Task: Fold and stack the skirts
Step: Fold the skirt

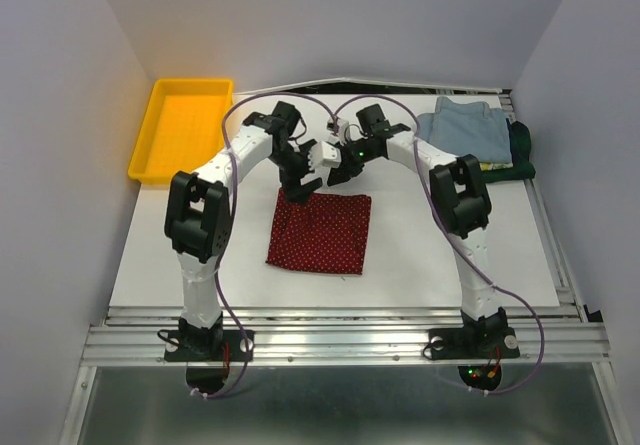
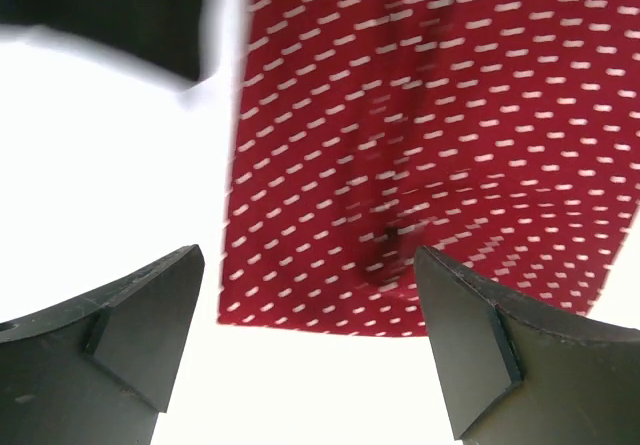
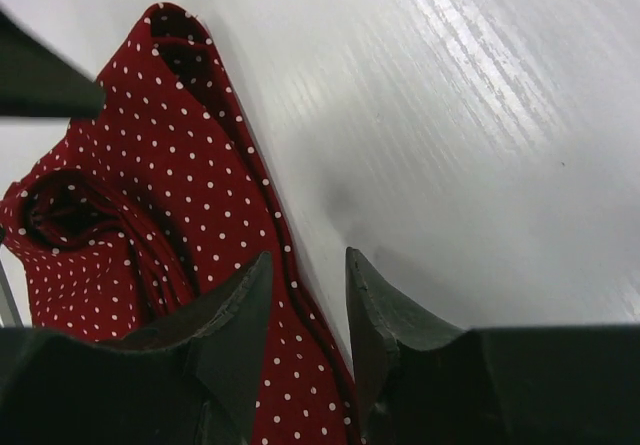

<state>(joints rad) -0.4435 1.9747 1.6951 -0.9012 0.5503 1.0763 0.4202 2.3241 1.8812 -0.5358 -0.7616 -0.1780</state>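
The dark red skirt with white dots (image 1: 320,232) lies folded into a rough square at the table's middle. My left gripper (image 1: 298,191) hovers over its far left corner. In the left wrist view that gripper (image 2: 310,305) is wide open, with both white table and part of the skirt between its fingers. My right gripper (image 1: 336,173) is at the skirt's far edge. Its jaws (image 3: 308,265) stand partly open astride the rumpled cloth edge (image 3: 150,195), not pinching it. Folded skirts are stacked at the back right: light blue (image 1: 465,130) on top, yellow-green (image 1: 492,166) and dark green (image 1: 522,150) beneath.
A yellow plastic tray (image 1: 180,128) sits at the back left corner. Both arms arch over the table's middle, their wrists close together above the skirt's far edge. The white table (image 1: 450,255) ends at a metal rail near the arm bases.
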